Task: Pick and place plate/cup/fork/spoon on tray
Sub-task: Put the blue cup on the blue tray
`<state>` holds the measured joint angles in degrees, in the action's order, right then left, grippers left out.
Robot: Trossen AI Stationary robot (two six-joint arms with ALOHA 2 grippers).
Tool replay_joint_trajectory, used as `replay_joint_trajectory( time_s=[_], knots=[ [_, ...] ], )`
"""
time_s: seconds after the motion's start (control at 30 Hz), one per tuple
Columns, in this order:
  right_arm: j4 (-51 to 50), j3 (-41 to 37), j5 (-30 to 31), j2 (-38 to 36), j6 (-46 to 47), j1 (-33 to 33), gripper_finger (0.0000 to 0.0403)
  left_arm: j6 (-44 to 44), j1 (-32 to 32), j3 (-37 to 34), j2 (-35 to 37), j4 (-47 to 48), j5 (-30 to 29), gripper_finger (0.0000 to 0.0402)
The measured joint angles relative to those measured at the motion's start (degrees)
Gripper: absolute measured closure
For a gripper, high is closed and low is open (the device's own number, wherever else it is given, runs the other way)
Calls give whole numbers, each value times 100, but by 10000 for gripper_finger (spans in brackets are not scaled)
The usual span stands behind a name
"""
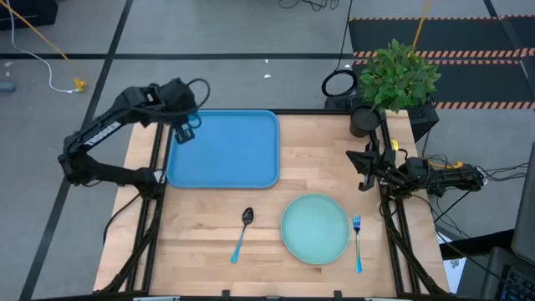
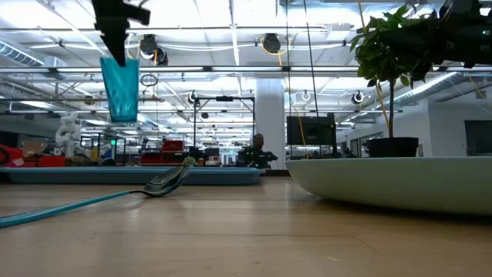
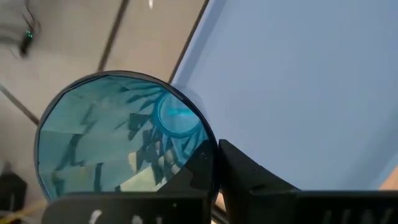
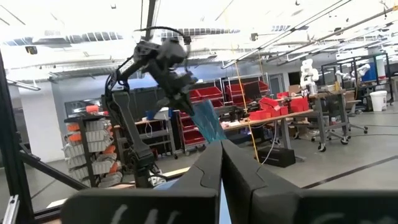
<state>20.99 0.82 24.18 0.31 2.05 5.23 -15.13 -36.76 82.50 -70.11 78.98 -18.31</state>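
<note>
Up at the far left corner of the tray, the left gripper has its jaws pinched on the rim of the cup, one finger inside the wall and one outside, and the teal tumbler hangs below the jaws, well clear of the table in the low view. Seen from the left wrist, the cup's open mouth faces the camera, with the tray's blue floor spreading beyond the jaws and the tray's edge running just beside the cup. From above, the cup sits over the tray's left rim. The right gripper waits at the table's right edge with its two fingers pressed together on nothing. Nearest those shut jaws lies the plate, on the wood toward the front, with the fork just beside its right edge. The spoon lies apart from the plate's other side, in front of the tray and between the two grippers. A potted plant stands behind the right gripper at the far corner.
</note>
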Motion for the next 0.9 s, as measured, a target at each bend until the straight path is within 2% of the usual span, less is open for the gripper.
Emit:
replay_joint_trajectory(
  time_s=[0.2,0.4,0.63,0.77,0.9],
  knots=[
    [-36,0,-7,0,-17,-2,403,-58,-768,-2,-567,-5,110,388],
    [-206,0,-20,-2,166,-2,403,-23,-1350,-4,-965,-246,913,384],
    [-467,0,-22,0,446,0,403,41,-1815,-25,-1131,-362,1183,394],
    [-508,0,-59,0,532,0,403,31,-1998,-409,-1125,-898,1453,382],
    [-504,0,-218,-2,845,7,403,-50,-2246,-992,-1130,-1420,1559,390]
  ],
)
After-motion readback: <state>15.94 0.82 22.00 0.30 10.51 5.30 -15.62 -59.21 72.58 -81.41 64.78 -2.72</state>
